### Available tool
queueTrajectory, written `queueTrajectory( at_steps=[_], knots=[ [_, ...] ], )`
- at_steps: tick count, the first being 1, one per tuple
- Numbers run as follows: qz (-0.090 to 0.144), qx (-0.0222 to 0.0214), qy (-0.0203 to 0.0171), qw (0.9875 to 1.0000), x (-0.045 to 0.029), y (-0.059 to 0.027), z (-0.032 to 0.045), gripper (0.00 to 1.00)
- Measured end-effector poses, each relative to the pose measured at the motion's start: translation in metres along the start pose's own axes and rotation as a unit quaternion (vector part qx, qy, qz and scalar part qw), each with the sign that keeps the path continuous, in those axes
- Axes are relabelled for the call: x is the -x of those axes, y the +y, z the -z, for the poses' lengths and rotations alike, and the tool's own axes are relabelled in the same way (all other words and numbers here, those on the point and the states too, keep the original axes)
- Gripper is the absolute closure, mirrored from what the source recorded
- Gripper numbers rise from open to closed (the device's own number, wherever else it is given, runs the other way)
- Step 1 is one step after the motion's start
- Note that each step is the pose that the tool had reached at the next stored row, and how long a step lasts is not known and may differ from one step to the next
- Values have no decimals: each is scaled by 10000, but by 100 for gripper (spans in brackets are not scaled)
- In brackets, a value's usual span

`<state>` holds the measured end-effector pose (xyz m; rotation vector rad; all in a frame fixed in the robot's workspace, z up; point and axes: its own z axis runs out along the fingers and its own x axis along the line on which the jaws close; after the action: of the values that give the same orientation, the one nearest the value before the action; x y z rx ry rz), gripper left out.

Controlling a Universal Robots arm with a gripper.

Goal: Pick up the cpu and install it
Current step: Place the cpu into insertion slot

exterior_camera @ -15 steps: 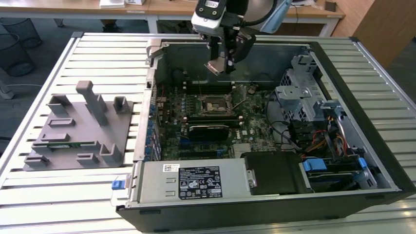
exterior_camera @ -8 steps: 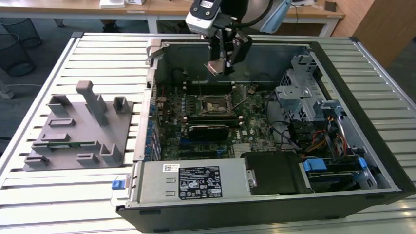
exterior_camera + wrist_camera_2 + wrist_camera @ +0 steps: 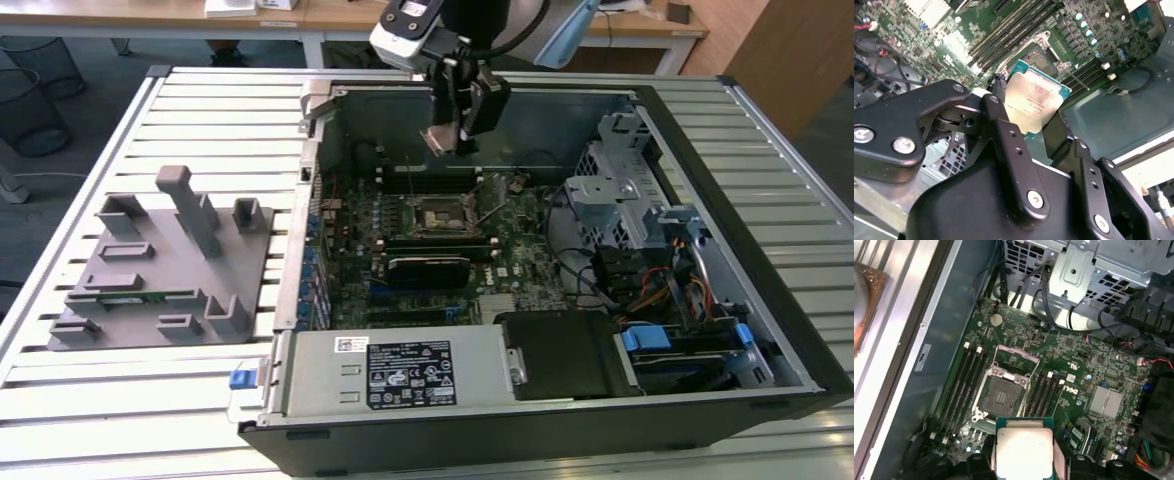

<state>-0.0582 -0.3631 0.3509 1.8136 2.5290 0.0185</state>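
The gripper (image 3: 450,138) (fingers (image 3: 1004,132) clamped on the cpu (image 3: 1036,100)) hangs pointing downward.

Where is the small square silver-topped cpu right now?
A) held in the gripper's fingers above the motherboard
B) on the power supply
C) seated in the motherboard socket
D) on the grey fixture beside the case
A: the black gripper grips the small square silver-topped cpu by its edges above the green motherboard, whose square metal socket lies open and empty.
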Motion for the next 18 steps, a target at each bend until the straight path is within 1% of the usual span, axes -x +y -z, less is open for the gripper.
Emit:
queueTrajectory(
  at_steps=[5, 7, 10, 13, 15, 18],
  knots=[
    [-154, -3, -5, 9999, -10, 3, -7, 46],
    [-270, -4, -7, 9996, -12, 4, -15, 46],
    [-536, -9, -15, 9986, -13, 4, -24, 46],
    [-797, -14, -22, 9968, -13, 4, -34, 46],
    [-869, -15, -24, 9962, -14, 4, -39, 46],
    [-893, -15, -24, 9960, -20, 4, -47, 46]
  ],
)
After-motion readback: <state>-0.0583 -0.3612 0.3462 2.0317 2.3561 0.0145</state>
